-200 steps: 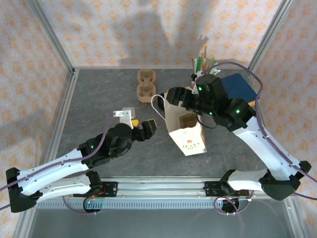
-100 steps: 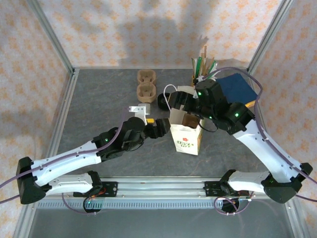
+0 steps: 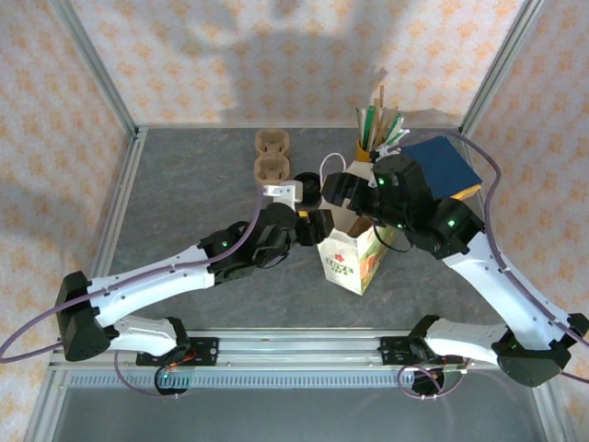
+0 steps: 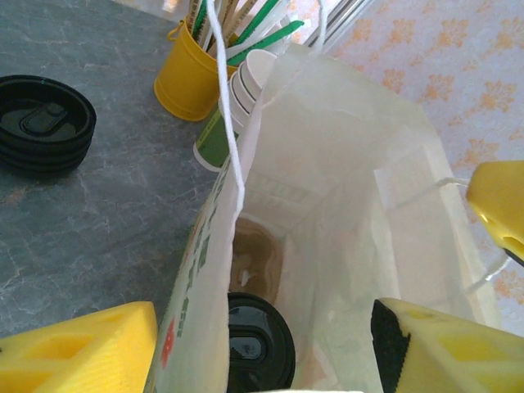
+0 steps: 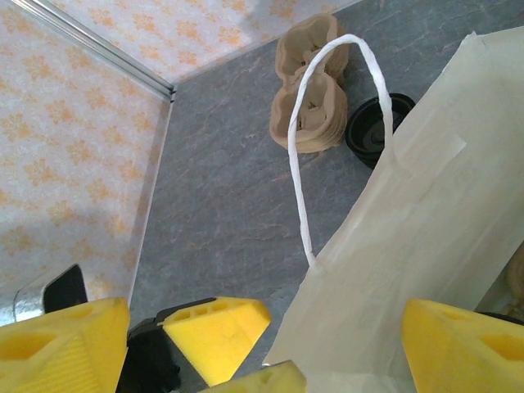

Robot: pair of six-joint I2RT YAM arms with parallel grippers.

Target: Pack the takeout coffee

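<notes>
The takeout coffee [image 4: 260, 348] stands inside the white paper bag [image 3: 354, 250]; I see its round black lid from above, beside a brown carrier at the bag's bottom. My left gripper [image 4: 262, 360] is open over the bag's mouth, one yellow finger [image 4: 78, 352] outside the left wall, the other at the right. In the top view the left gripper [image 3: 316, 226] touches the bag's left side. My right gripper [image 5: 266, 352] is open and wide, with the bag's wall [image 5: 426, 237] and string handle [image 5: 304, 147] between its fingers. It hangs at the bag's far rim [image 3: 342, 191].
A stack of black lids [image 3: 308, 189] lies just behind the bag. Brown cup carriers [image 3: 271, 157] sit further back. The yellow cup of sticks and straws [image 3: 370, 145] and the lidless cup stack [image 4: 237, 98] stand behind the bag, with a blue block [image 3: 446, 166] at the right.
My left arm has reached forward and right until its gripper meets the bag's mouth. The bag has turned a little. The right gripper has stayed at the bag's rim.
</notes>
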